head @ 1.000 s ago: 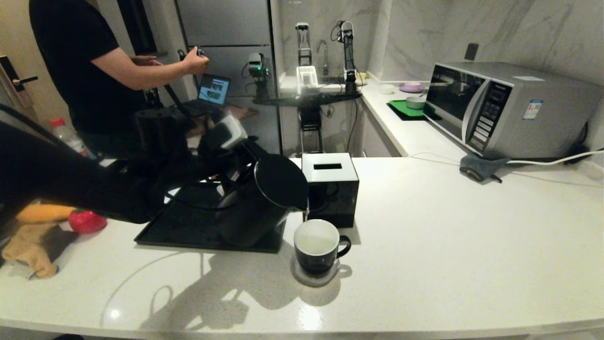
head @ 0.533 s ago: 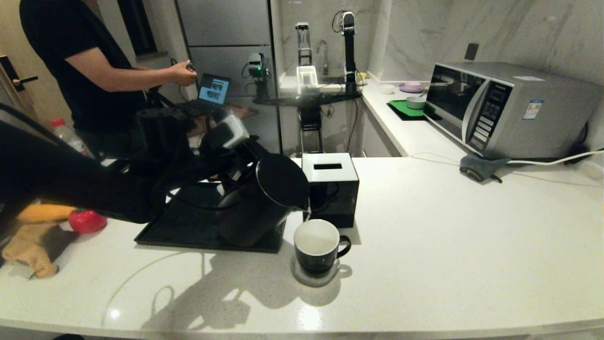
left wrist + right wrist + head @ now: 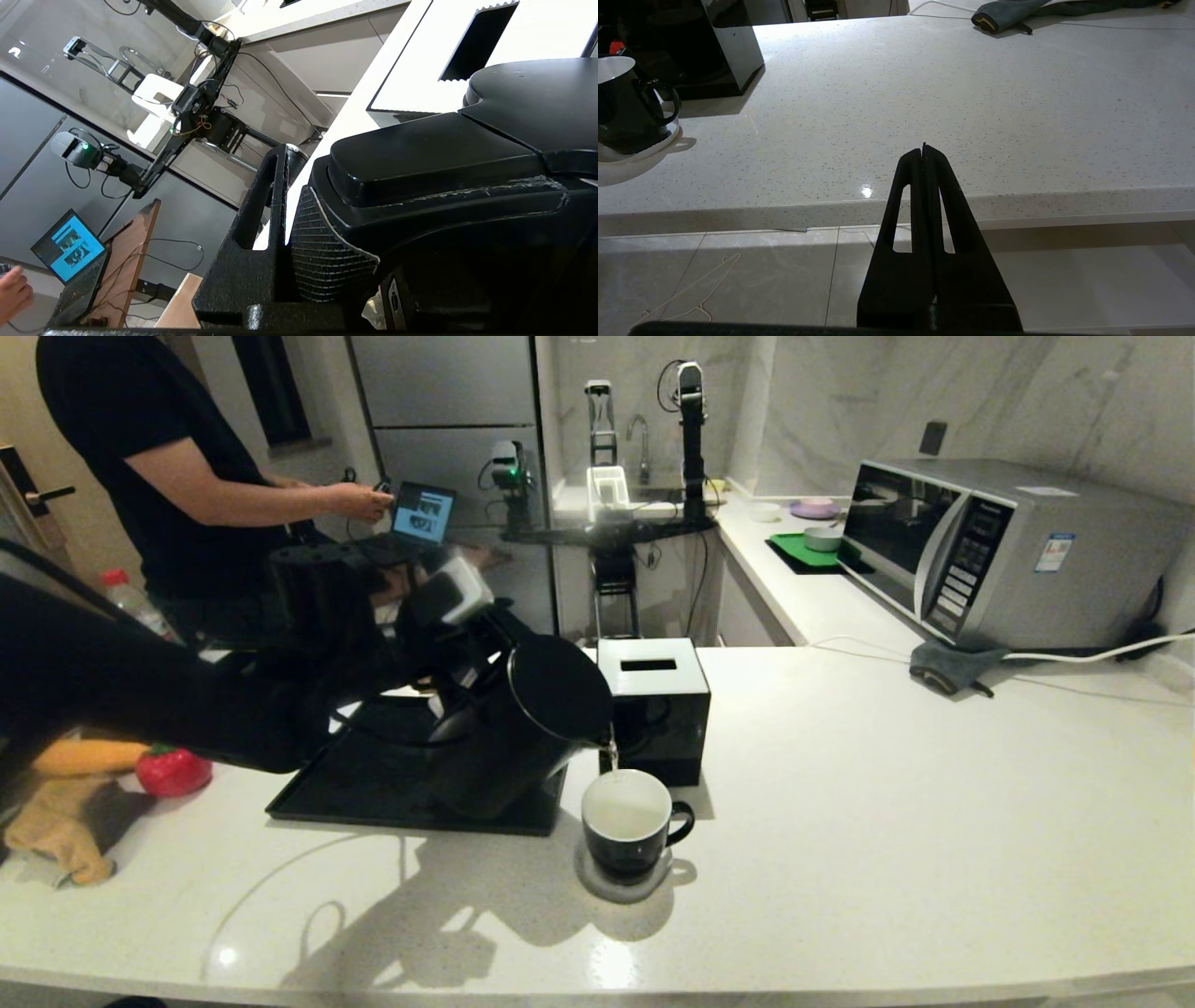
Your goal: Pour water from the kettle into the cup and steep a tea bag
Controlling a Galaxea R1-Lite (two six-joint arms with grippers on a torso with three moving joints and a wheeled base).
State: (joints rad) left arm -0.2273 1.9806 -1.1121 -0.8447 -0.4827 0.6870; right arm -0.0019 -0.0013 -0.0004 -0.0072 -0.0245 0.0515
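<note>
jaws of left gripper (image 3: pixel 299 242) clamp kettle (image 3: pixel 523 728) handle

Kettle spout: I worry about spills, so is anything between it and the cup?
Nothing visible. The kettle, tilted in the left gripper, has its spout just above the cup; the tissue box stands behind.

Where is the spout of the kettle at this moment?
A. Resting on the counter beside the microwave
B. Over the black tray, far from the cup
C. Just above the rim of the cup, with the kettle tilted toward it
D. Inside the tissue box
C. In the head view the left gripper holds the kettle tilted, and its spout sits just above the rim of the cup, with a thin stream of water falling into it.
</note>
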